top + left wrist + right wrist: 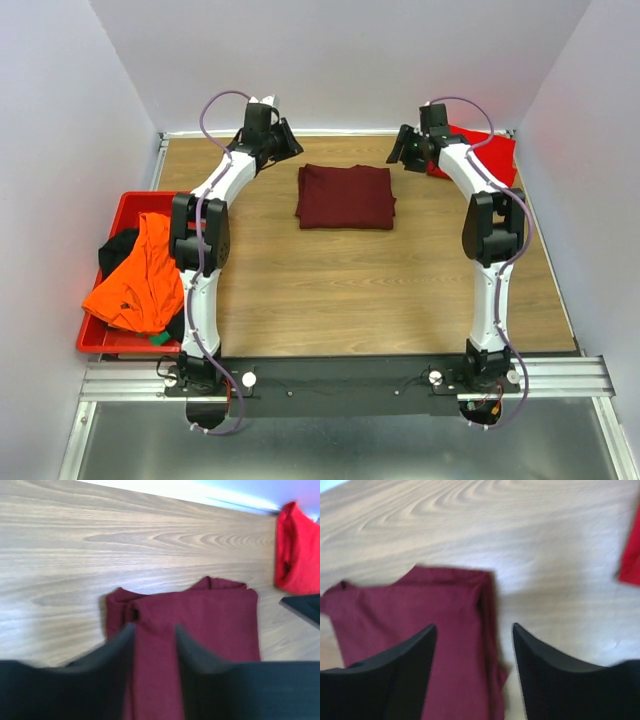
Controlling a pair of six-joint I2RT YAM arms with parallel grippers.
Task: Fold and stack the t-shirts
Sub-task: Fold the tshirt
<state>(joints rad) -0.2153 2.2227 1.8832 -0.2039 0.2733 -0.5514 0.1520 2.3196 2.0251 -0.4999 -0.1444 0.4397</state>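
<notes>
1. Black jaws fill the bottom of each wrist view. The left jaws stand apart with a moderate gap and the right jaws wider, and neither pair holds anything (only cloth and wood show through the gaps).
2. Beyond both pairs lies the maroon t-shirt [345, 196], folded to a rectangle mid-bench [400, 290]. In the overhead view both pairs hang clear of it, one off each far corner.
3. The bright red t-shirt [487, 152] sits in the far right corner, partly hidden behind the right arm [490, 225]. I cannot tell whether its fold is tidy.
4. An orange t-shirt [140, 275] and a black t-shirt [118, 250] lie heaped in the red plastic tray [110, 343] at the bench's left edge, not yet folded.
5. One risk, as I judge it: the maroon fold shows a bunched lump at one end in the left wrist view, so anything stacked on it may sit crooked or slide.
6. A low pass of either pair across that shirt could snag an edge and pull the fold open.
7. Pulling the orange shirt may drag the overlapping black one along, or shift the tray.
</notes>
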